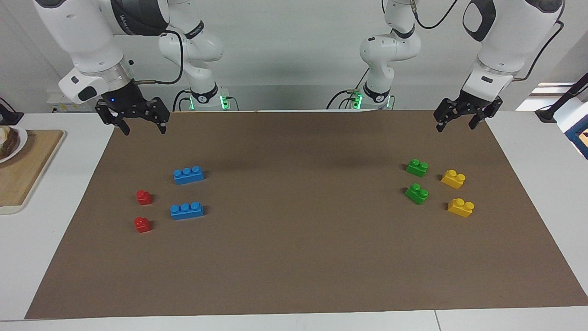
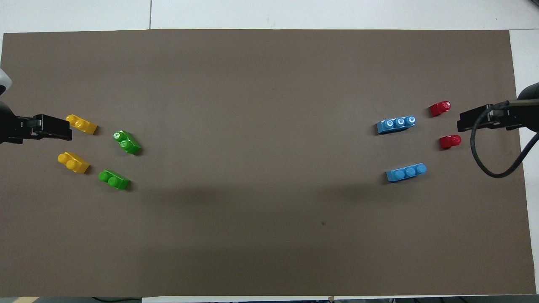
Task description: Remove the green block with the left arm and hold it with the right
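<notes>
Two green blocks lie on the brown mat toward the left arm's end: one nearer to the robots [image 1: 417, 168] [image 2: 113, 179], its twin farther [image 1: 417, 193] [image 2: 126, 142]. Both stand free, with nothing attached. My left gripper [image 1: 459, 125] [image 2: 50, 127] is open and empty, raised over the mat's edge near its base, apart from the green blocks. My right gripper [image 1: 143, 128] [image 2: 480, 119] is open and empty, raised over the mat at the right arm's end.
Two yellow bricks [image 1: 453, 179] [image 1: 460, 207] lie beside the green ones, closer to the table's end. Two blue three-stud bricks [image 1: 189, 174] [image 1: 186, 210] and two small red bricks [image 1: 144, 197] [image 1: 143, 225] lie toward the right arm's end. A wooden board [image 1: 27, 170] sits off the mat there.
</notes>
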{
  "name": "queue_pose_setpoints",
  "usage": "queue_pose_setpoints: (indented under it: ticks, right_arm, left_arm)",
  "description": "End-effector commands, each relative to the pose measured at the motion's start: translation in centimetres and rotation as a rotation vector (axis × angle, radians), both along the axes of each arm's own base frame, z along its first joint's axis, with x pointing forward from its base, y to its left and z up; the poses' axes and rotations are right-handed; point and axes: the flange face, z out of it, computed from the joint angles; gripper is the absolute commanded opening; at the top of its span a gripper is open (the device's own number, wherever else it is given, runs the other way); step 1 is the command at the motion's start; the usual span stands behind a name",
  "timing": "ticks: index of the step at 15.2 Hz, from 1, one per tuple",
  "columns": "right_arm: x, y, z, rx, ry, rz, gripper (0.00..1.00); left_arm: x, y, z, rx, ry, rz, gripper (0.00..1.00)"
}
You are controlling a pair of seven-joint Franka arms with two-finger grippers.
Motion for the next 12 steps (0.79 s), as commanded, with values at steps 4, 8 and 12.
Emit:
queue_pose_setpoints:
  ticks: [4, 8, 12]
  right_arm:
    - [0.03, -0.54, -0.54, -0.004, 0.039, 0.006, 1.00]
    - [0.17, -0.47, -0.62, -0.006, 0.033, 0.007, 1.00]
    - [0.58, -0.40, -0.58, -0.003, 0.025, 0.010, 1.00]
  left_arm:
    - [-0.14, 0.10, 0.66, -0.009, 0.011, -0.006, 1.00]
    - [-0.15, 0.10, 0.59, -0.009, 0.012, -0.006, 1.00]
    - [-0.19, 0.09, 0.67, -0.009, 0.011, -0.008, 1.00]
